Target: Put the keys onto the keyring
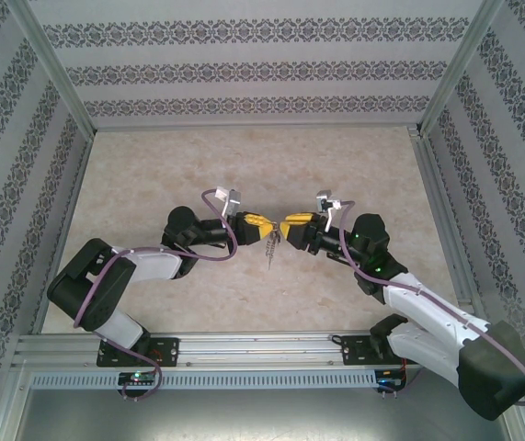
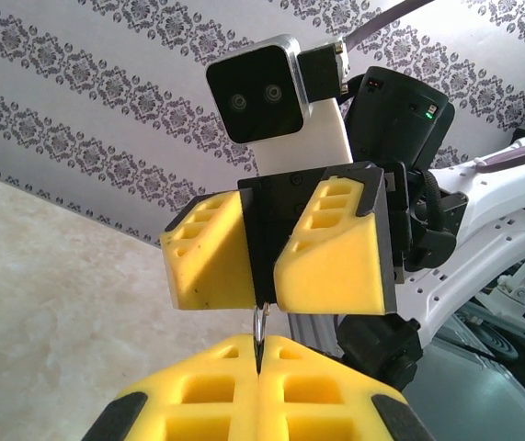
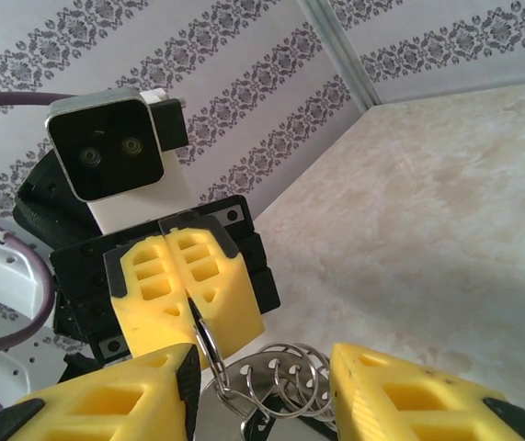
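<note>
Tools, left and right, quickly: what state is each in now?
Left tool: closed on the keyring.
Right tool: open.

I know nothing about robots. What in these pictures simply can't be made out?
1. Top view: the dangling bit below the left hand and right hand is too small to identify.
2. Left wrist view: the thin metal ring is mostly hidden between yellow fingers.
3. Right wrist view: the wire rings are cut off by the bottom edge, and whether the right hand grips them is unclear.
</note>
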Controlling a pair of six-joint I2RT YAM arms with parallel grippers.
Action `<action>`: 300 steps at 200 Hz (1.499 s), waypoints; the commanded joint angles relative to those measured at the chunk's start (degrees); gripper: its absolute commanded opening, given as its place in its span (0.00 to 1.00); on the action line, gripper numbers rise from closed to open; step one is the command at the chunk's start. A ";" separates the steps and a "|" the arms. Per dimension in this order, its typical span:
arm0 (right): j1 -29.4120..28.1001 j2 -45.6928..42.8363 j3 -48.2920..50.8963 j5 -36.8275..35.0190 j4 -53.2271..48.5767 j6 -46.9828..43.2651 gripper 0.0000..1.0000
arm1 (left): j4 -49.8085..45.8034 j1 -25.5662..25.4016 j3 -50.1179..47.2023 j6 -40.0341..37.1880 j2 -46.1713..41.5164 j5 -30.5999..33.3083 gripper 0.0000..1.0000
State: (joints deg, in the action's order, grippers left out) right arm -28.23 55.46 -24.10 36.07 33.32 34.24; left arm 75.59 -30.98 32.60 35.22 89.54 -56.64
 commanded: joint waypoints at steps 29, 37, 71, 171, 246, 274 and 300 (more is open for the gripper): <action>0.45 2.48 -1.58 3.86 3.19 0.39 0.39 | 5.52 0.64 2.69 2.04 1.50 -1.40 0.00; 0.40 2.72 -1.69 4.05 3.39 0.40 0.38 | 5.45 0.66 2.73 2.04 1.52 -1.28 0.00; 0.37 2.89 -1.87 4.27 3.42 0.39 0.33 | 5.19 0.66 3.00 2.13 1.57 -1.37 0.00; 0.37 2.50 -2.53 4.32 3.25 0.66 0.23 | 5.79 0.63 2.99 2.63 2.53 -1.54 0.00; 0.17 2.88 -2.80 5.11 3.63 0.72 0.11 | 5.88 0.66 3.13 2.84 2.71 -1.80 0.00; -0.24 3.64 -3.33 5.09 4.00 0.70 0.17 | 5.88 0.65 3.16 2.91 2.63 -1.83 0.00; -0.51 4.17 -3.68 5.06 4.29 0.67 0.17 | 5.88 0.60 3.17 2.91 2.60 -1.89 0.00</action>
State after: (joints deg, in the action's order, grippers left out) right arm -28.27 59.22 -25.80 39.99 34.44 34.81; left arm 76.42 -30.98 34.41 37.82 92.16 -56.99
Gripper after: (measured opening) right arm 0.168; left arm 0.066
